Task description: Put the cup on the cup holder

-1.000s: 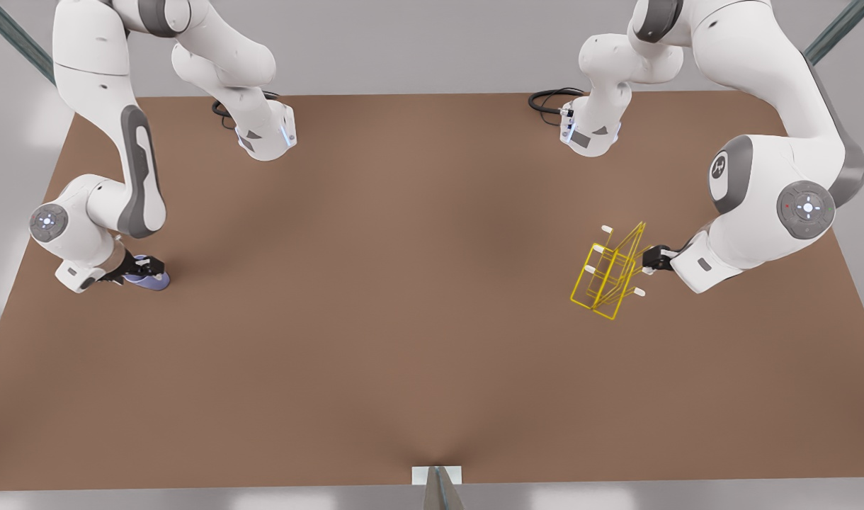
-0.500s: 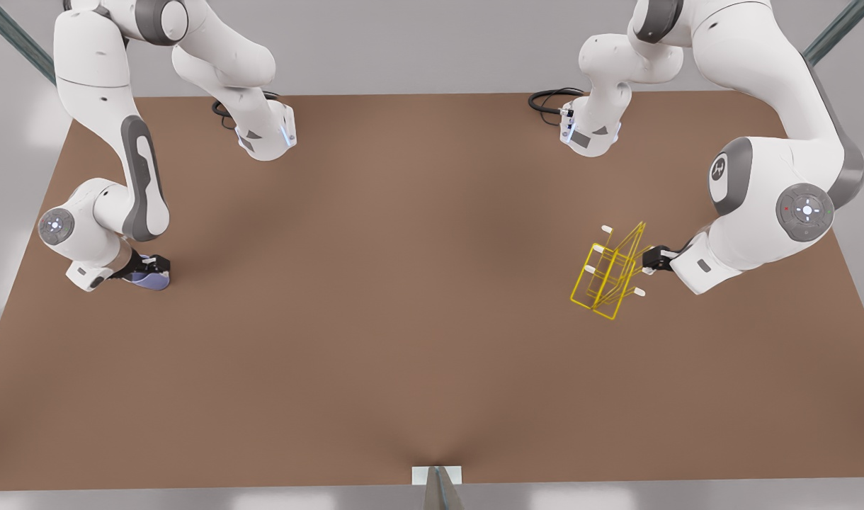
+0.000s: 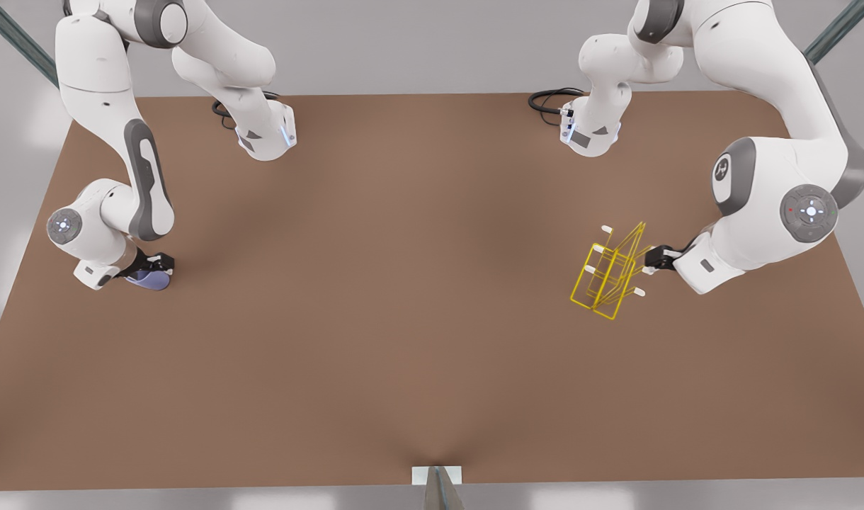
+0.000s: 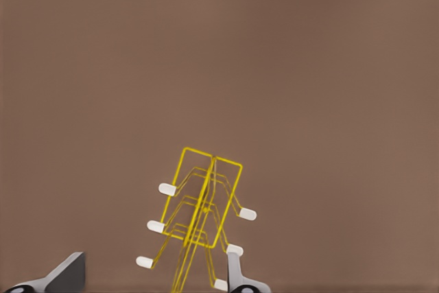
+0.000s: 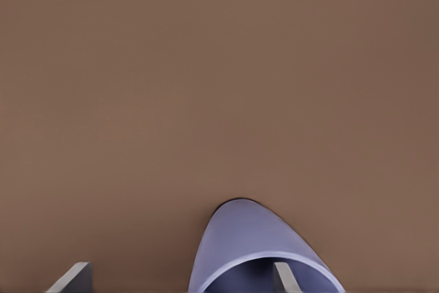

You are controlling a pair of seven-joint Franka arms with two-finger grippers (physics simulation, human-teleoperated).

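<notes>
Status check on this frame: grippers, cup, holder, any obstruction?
Right gripper at the cup, one finger inside its rim, not closed. Left gripper open at the cup holder. Cup and holder far apart on the table; nothing between them.

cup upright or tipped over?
Upright. The cup stands upright on the table, open mouth toward the right gripper, one finger inside the rim.
</notes>
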